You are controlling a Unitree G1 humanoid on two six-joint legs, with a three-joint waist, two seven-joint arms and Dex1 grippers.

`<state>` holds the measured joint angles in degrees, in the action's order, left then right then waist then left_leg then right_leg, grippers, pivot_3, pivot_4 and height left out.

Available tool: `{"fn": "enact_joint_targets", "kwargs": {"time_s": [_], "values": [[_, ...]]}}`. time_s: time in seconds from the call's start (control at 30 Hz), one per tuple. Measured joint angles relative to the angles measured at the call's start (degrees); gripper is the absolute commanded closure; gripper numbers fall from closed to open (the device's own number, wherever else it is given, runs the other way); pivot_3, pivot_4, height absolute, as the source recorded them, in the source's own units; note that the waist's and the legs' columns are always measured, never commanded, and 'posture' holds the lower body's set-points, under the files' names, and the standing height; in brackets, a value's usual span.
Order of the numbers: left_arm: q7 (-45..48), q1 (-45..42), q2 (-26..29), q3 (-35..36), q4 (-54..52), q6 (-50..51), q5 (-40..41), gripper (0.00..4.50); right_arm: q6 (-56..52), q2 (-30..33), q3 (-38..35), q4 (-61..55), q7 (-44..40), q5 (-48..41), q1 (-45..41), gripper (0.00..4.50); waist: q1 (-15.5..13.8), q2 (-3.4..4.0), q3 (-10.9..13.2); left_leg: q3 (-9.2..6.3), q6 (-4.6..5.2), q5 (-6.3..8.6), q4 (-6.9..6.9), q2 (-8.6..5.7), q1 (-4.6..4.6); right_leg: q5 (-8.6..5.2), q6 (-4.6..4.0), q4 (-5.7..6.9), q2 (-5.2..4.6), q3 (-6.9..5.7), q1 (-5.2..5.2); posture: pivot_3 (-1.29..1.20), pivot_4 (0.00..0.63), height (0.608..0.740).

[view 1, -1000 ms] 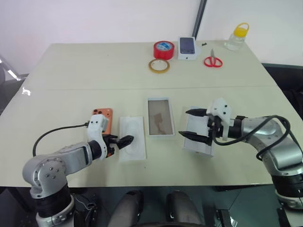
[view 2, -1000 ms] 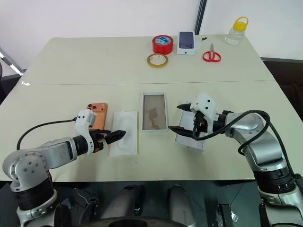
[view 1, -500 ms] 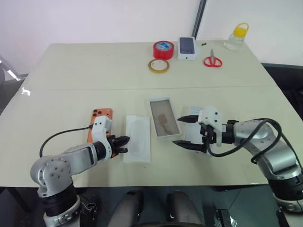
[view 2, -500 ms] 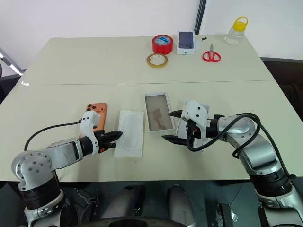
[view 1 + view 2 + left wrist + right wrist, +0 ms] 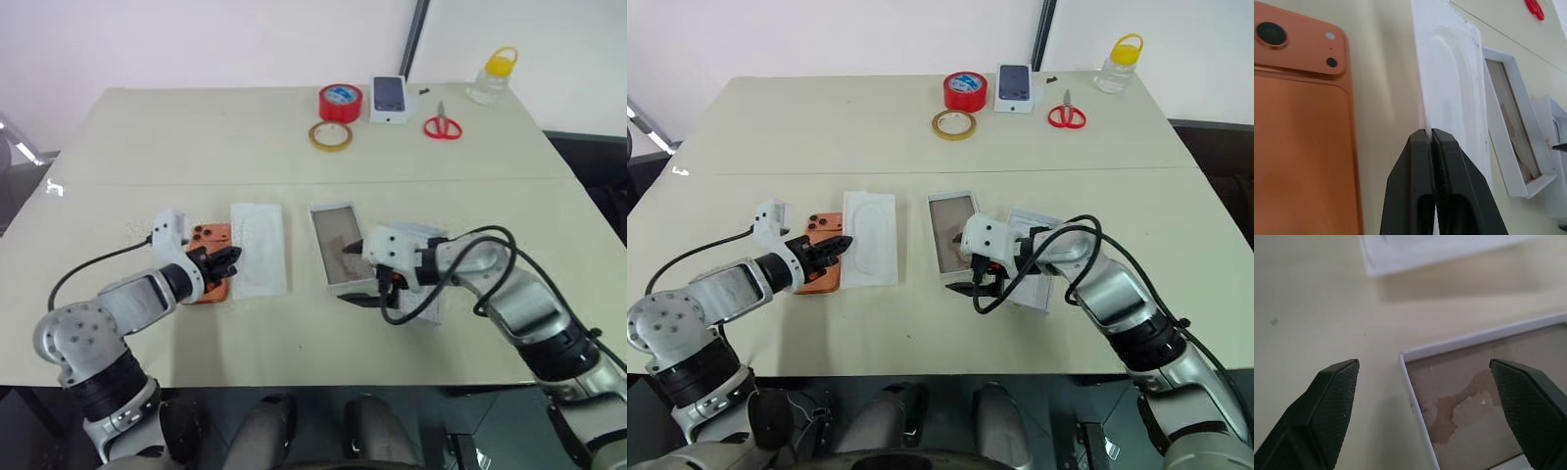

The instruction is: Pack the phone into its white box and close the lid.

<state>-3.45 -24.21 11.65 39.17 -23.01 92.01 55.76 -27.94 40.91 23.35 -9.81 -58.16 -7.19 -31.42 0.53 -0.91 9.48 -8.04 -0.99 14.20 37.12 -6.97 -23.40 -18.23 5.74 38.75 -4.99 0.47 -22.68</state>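
Left gripper (image 5: pixel 1431 139) has dragged the white tray insert (image 5: pixel 260 248) away from the white box (image 5: pixel 340 246); it is now held up off the table just beside the phone (image 5: pixel 209 260), fingers pressed shut on its edge. Right gripper (image 5: pixel 1425 401) has come in over the box's near corner, jaws spread wide. Lid (image 5: pixel 428 284) sits under the right arm.
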Motion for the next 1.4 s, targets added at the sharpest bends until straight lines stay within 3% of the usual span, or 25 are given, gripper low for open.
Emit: {"fn": "enact_joint_targets", "kwargs": {"time_s": [0.2,0.57,0.8,0.9,1.07,1.4], "values": [[0.0,-0.9,1.4,1.2,0.1,0.0,0.0,4.5,2.5,-0.2,2.1,3.5,-1.9,3.7,-0.6,4.46,0.2,0.0,0.0,0.0,-0.01,0.0,-0.01,0.01,0.0,0.0,0.0,0.04,0.01,0.03,-0.04,0.0,0.15,0.74],[0.0,-7.1,3.7,6.5,4.8,0.0,-0.2,4.5,1.1,-5.4,5.5,-6.0,-5.0,3.8,-0.5,4.49,0.2,-0.02,0.0,0.01,-0.03,0.0,-0.01,0.02,0.0,0.0,0.01,0.15,0.04,0.05,-0.11,0.0,0.15,0.74],[-0.7,-8.3,3.1,6.7,5.8,0.0,-0.1,4.5,4.7,-12.4,11.6,0.4,-2.4,10.3,-3.7,4.49,0.3,-0.03,0.0,0.04,-0.07,-0.02,0.0,0.02,0.0,0.0,0.01,0.26,0.05,0.1,-0.19,0.0,0.15,0.74],[-1.3,-8.3,1.9,6.5,5.7,0.0,-0.1,4.5,3.6,-15.0,12.1,2.1,-1.4,11.5,-5.0,3.65,0.3,-0.04,0.0,0.04,-0.07,-0.02,0.0,0.02,0.0,0.0,0.01,0.26,0.05,0.12,-0.19,0.0,0.15,0.74],[-2.2,-8.0,0.2,6.0,4.4,0.0,0.3,4.5,-1.5,-17.2,11.5,0.6,-0.4,10.8,-5.8,1.21,0.3,-0.05,0.0,0.05,-0.08,-0.03,0.0,0.01,-0.01,0.0,0.01,0.28,0.06,0.14,-0.22,0.0,0.15,0.74],[-7.2,-4.1,-4.6,3.3,2.3,0.0,4.9,4.5,-5.4,-8.2,-3.6,-7.8,-1.8,2.2,-1.5,1.21,0.2,-0.08,0.0,0.07,-0.07,-0.02,-0.01,0.0,-0.01,0.0,0.01,0.28,0.05,0.19,-0.21,0.0,0.15,0.74]]}}
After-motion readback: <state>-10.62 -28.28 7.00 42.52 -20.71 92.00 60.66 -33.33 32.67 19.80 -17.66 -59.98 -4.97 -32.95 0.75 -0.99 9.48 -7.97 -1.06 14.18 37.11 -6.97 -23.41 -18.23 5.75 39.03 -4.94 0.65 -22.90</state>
